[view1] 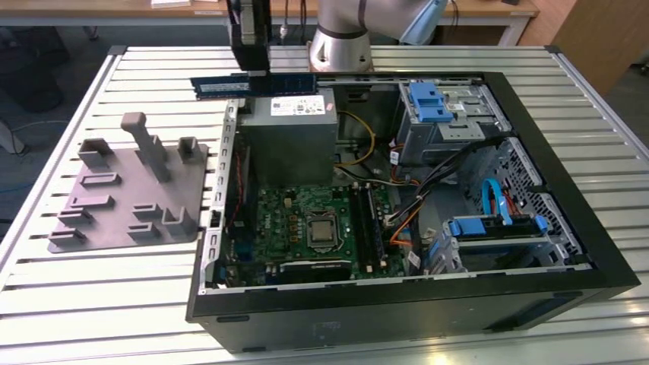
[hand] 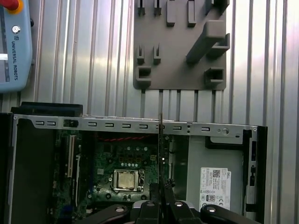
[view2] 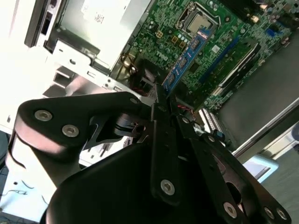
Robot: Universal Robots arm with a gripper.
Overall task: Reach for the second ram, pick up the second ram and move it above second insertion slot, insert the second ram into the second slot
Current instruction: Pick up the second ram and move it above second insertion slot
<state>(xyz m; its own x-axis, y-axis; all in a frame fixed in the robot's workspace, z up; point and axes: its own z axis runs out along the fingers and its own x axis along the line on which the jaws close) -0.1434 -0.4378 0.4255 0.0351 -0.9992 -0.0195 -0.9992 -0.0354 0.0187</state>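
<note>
Pinching the memory stick point(view1: 284, 84) in the tool point(view1: 251, 72), long side level. Held in the air above the open computer case point(view1: 406, 312), near the power supply point(view1: 289, 137) inside it, clear of the green board point(view1: 294, 220).

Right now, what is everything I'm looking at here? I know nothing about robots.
table: one, pale metal slats, under everything.
computer case: one, black, lying open on the table.
motherboard: one, green, on the case floor.
processor: one, silvery, middle of the motherboard.
power supply: one, grey with a pale label, inside the case.
drive brackets: two, blue, on the exterior view's right inside the case.
fixture plate: one, grey, on the table at the exterior view's left of the case.
handheld controller: one, pale blue-grey, on the table.
second ram: one, dark blue, held over the case's far edge.
gripper: one, black, shut on the second ram.
arm: one, silver-grey, behind the case.
</note>
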